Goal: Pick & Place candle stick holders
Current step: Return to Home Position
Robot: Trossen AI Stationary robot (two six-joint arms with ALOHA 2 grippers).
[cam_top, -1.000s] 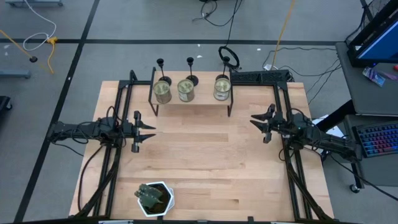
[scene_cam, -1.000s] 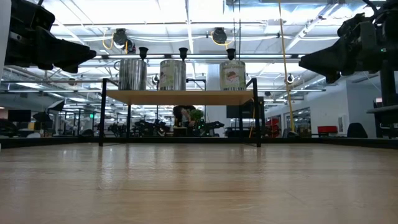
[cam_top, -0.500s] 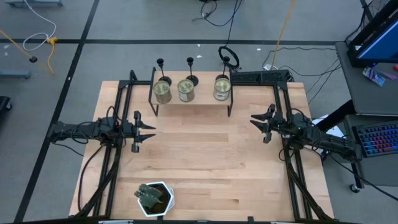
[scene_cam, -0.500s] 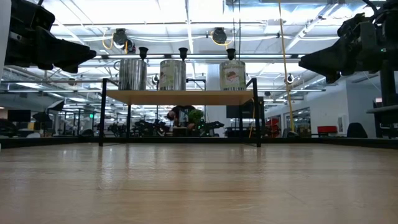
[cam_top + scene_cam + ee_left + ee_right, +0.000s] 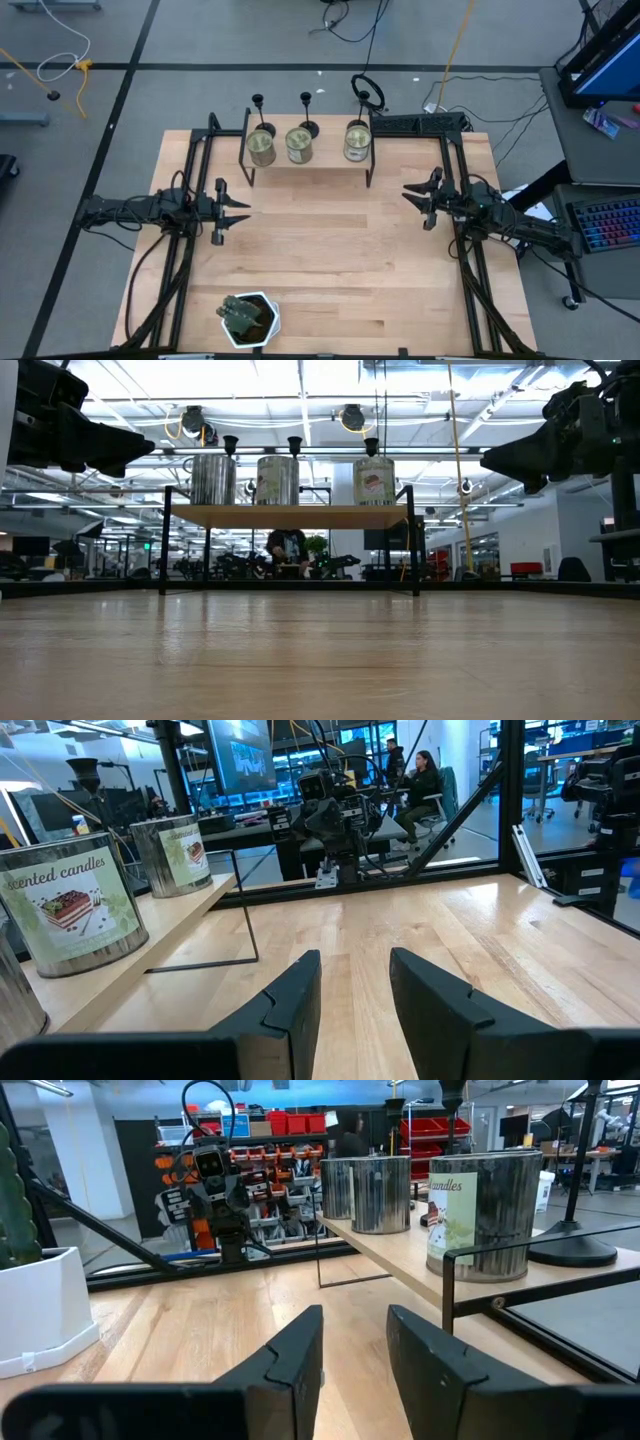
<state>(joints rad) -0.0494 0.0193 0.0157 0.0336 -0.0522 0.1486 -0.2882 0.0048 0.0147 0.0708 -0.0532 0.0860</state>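
Note:
Three black candle stick holders stand by their disc bases on a small wooden shelf (image 5: pixel 312 163) at the table's far middle, behind three pale tins. All three show in the high view (image 5: pixel 266 127) (image 5: pixel 309 127). Each shows its cup in the low view (image 5: pixel 371 447). One base also shows in the right wrist view (image 5: pixel 572 1251). My left gripper (image 5: pixel 240 210) is open and empty at the table's left, above the wood. My right gripper (image 5: pixel 410 196) is open and empty at the table's right. Each points toward the table's middle.
Three tins (image 5: pixel 261 149) (image 5: pixel 299 146) (image 5: pixel 357 142) stand along the shelf's near side, in front of the holders. A white pot with a green plant (image 5: pixel 248 318) stands near the table's front left. Bare wood (image 5: pixel 330 240) lies between the grippers. People show in the room beyond (image 5: pixel 420 775).

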